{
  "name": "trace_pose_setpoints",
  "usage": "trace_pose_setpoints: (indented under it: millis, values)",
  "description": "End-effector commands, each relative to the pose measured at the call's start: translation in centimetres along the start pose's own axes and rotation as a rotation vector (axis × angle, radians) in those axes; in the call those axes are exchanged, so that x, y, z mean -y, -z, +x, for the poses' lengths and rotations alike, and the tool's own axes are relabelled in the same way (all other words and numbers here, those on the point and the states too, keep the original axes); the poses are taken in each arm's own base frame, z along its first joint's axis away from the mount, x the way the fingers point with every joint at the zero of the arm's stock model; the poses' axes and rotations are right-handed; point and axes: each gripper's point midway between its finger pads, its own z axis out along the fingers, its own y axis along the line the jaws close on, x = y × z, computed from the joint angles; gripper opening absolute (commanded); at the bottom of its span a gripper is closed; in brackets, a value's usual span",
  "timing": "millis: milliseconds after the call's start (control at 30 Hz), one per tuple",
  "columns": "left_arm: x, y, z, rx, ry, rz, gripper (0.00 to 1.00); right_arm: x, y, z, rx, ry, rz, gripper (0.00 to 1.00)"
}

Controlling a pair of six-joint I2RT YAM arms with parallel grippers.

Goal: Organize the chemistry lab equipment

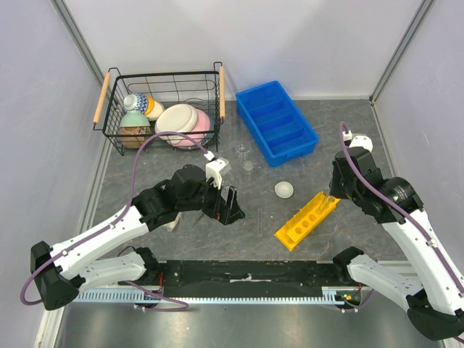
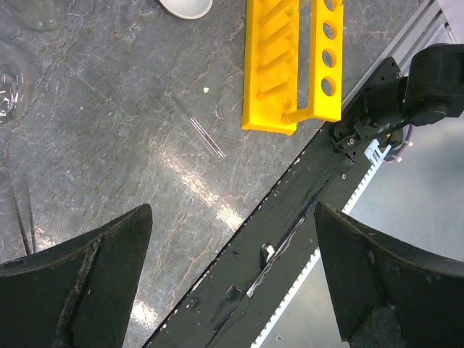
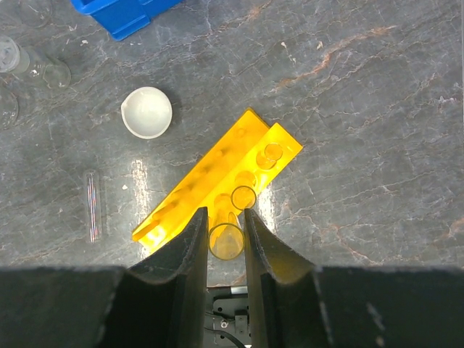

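Observation:
The yellow rack (image 1: 308, 220) lies at an angle on the table, right of centre. My right gripper (image 3: 226, 230) hangs over the rack, shut on an upright clear glass tube (image 3: 226, 242) seen end-on. A second tube (image 3: 243, 197) stands in a rack hole just beyond it. A white domed dish (image 1: 284, 190) sits left of the rack. My left gripper (image 1: 230, 206) is open near the table's middle with nothing between its fingers (image 2: 87, 283). A thin glass tube (image 2: 196, 130) lies flat between that gripper and the rack (image 2: 293, 65). Small clear vessels (image 1: 245, 156) stand further back.
A blue divided bin (image 1: 275, 122) stands at the back, right of centre. A black wire basket (image 1: 112, 134) with pastel bowls and cups is at the back left. The black base rail (image 1: 246, 274) runs along the near edge. Grey walls close both sides.

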Motion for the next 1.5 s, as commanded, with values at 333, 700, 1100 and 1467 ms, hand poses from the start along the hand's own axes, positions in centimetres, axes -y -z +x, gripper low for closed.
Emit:
trace_pose_setpoints:
  millis: [333, 700, 1100, 1467]
  values:
    - [0.6, 0.1, -0.7, 0.025, -0.016, 0.03, 0.99, 0.1, -2.4, 1.5, -0.027, 0.033, 0.039, 0.17]
    - [0.5, -0.1, -0.4, 0.015, -0.013, 0.029, 0.99, 0.4, -3.5, 2.9, -0.051, 0.042, 0.06, 0.17]
    - [0.6, 0.1, -0.4, 0.02, -0.012, 0.032, 0.99, 0.4, -3.9, 3.3, -0.057, 0.037, 0.067, 0.17]
    - [0.7, 0.3, -0.6, 0.029, -0.014, 0.034, 0.99, 0.5, -4.1, 3.4, -0.046, 0.013, 0.079, 0.19]
